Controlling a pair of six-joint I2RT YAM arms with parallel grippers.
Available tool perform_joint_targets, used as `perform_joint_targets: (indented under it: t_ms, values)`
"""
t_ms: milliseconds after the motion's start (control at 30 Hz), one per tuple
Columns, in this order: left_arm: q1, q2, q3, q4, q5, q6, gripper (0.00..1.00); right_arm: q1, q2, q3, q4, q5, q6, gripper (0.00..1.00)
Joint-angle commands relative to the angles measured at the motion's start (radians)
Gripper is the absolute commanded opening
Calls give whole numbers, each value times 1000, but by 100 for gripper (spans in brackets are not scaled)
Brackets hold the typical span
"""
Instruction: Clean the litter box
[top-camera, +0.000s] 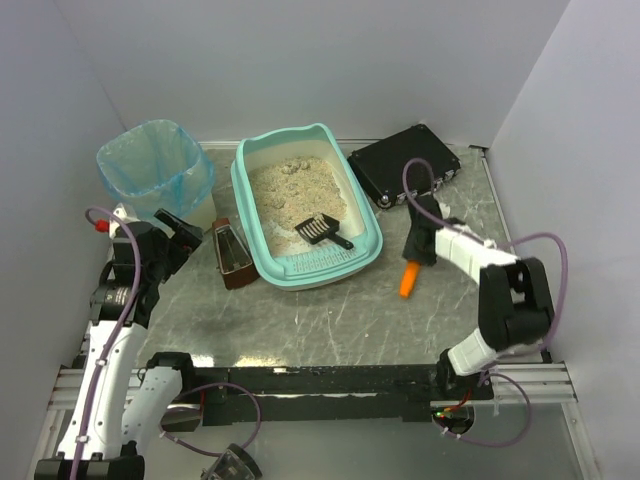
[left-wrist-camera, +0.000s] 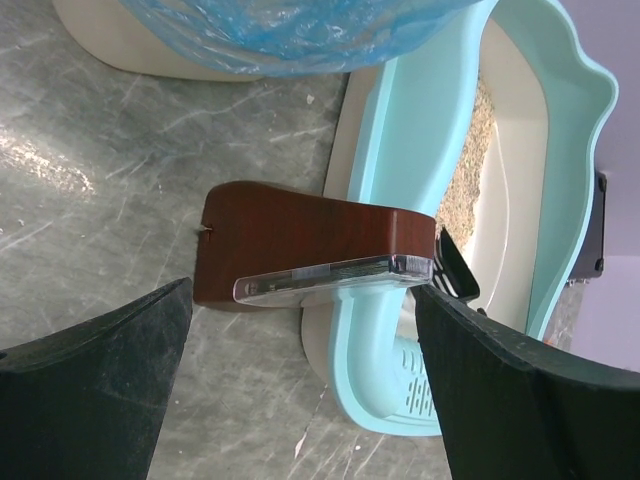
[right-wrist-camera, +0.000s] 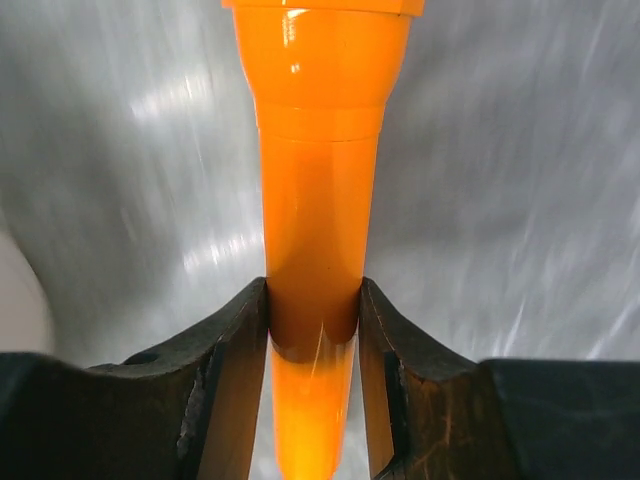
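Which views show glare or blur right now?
Top external: sharp and evenly lit, with a mild sheen on the table near the arms. Left wrist: a bright glare patch on the table at left, and its fingers are dark and soft-edged. Right wrist: specular highlights on the orange tool, and the table behind is smeared and out of focus.

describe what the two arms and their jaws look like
The left arm and right arm have white link shells with black joints. A thin purple cable loops loosely along each. The jaws are dark, blunt, wedge-shaped blocks.
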Motion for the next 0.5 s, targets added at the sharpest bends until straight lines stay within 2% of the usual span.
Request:
perform_joint_targets:
  t_ms: [0, 67, 200, 333, 400, 433, 467]
  values:
    - [3, 25, 4, 44, 56, 25, 97, -100, 176, 245, 10, 47, -100, 30]
    - [3, 37, 1, 52, 76, 25, 97, -167, 235, 314, 2, 29, -120, 34]
    - [2, 69, -16, 99, 131, 58, 97, -209, 344, 459, 5, -75, -192, 45]
    - [-3, 94, 13, 135, 166, 68, 97, -209, 327, 453, 12, -126, -223, 73]
    - [-12, 105, 15, 168, 172, 74, 97, -209, 275, 399, 58, -144, -232, 82]
    - [-24, 112, 23, 172, 172, 75, 97, -209, 258, 385, 62, -147, -232, 91]
    - [-33, 141, 35, 153, 153, 77, 97, -209, 218, 363, 63, -149, -226, 93]
